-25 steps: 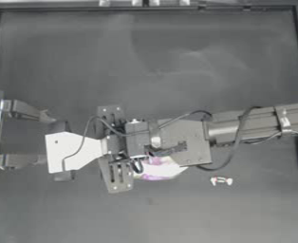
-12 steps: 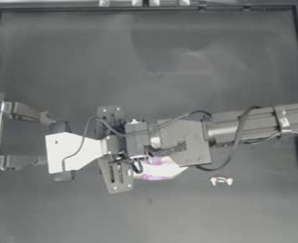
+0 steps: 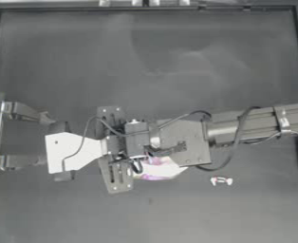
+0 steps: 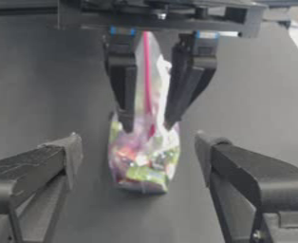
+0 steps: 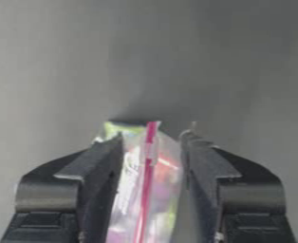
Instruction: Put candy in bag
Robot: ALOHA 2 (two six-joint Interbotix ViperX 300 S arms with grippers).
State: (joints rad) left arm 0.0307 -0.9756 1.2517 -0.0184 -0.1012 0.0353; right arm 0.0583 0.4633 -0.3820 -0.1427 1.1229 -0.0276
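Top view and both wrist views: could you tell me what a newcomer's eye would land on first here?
Most striking is the bag, its pink-stripped top between the right gripper's open jaws, near the table's middle. The left gripper faces it with jaws open on either side, not touching. The candy lies alone on the table, to the right of the bag in the top view.

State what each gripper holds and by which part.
The right gripper holds nothing, open around the bag at its pink-stripped top edge. The left gripper is open, holding nothing.

Dim, even light; soft blur, wrist views esp.
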